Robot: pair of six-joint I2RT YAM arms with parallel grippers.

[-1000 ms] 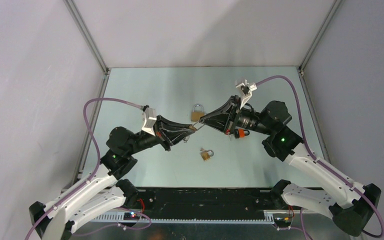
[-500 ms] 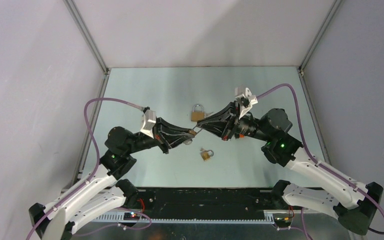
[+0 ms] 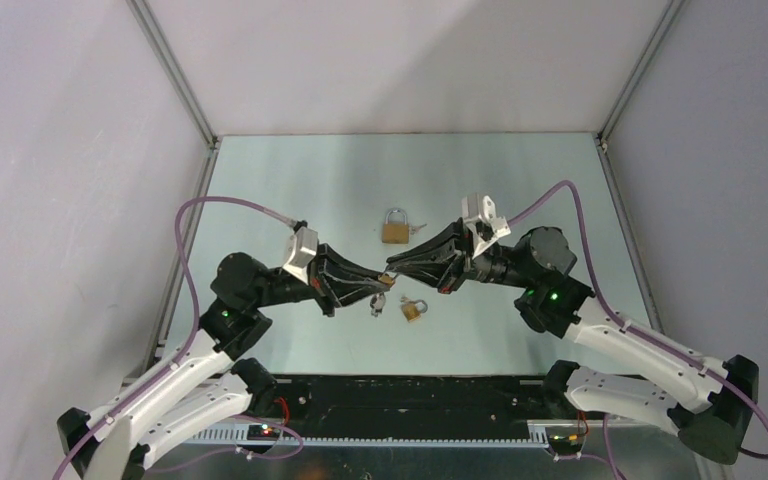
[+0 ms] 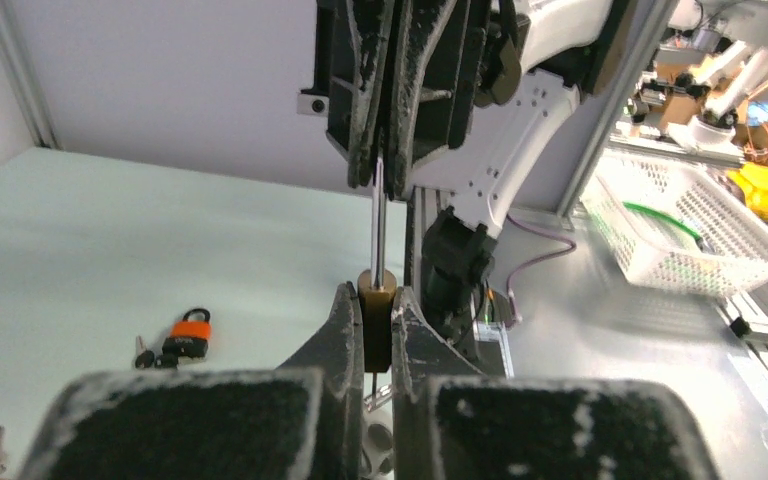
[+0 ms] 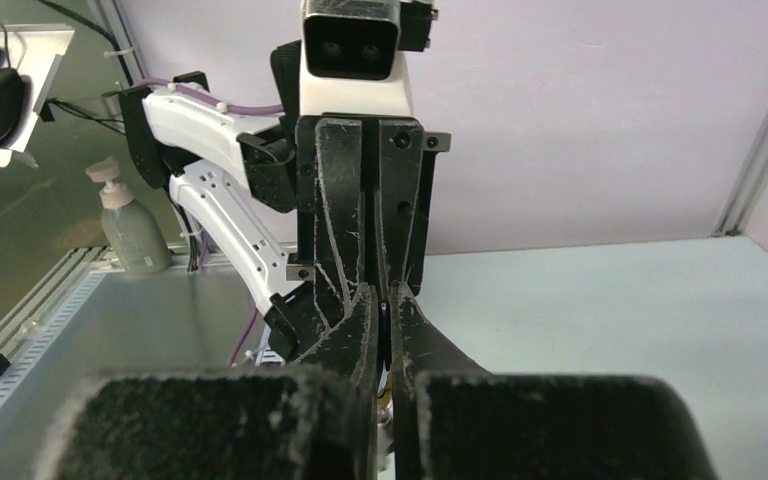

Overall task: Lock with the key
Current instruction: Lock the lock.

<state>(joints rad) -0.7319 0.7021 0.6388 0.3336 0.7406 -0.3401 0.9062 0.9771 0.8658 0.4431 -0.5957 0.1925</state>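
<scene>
Both arms meet nose to nose over the middle of the counter (image 3: 290, 180), well clear of its surface. The left end effector (image 4: 375, 300) is clamped tight on the held padlock (image 4: 377, 330), a small brass one seen edge-on, pinched between the two fingers. Up out of its top rises a thin silver bar (image 4: 379, 220), and that bar runs straight into the right end effector (image 4: 380, 160), which is squeezed fully closed around it. Shackle or key shaft? From these angles I cannot tell.

From above, the two tips touch at one spot, the left end effector (image 3: 382, 282) coming in low and the right end effector (image 3: 394, 268) just above and beside it. A small bunch of keys (image 3: 375, 303) dangles right under the left tip.

Down on the counter, the far padlock (image 3: 394, 230) lies flat beyond the meeting point, and the near padlock (image 3: 413, 310) lies just on the near side of it. The left wrist view also catches an orange padlock (image 4: 189, 333) lying on the counter off to the side.

The right wrist view shows its own fingers (image 5: 360, 320) pressed together, facing the left arm's camera head-on.
</scene>
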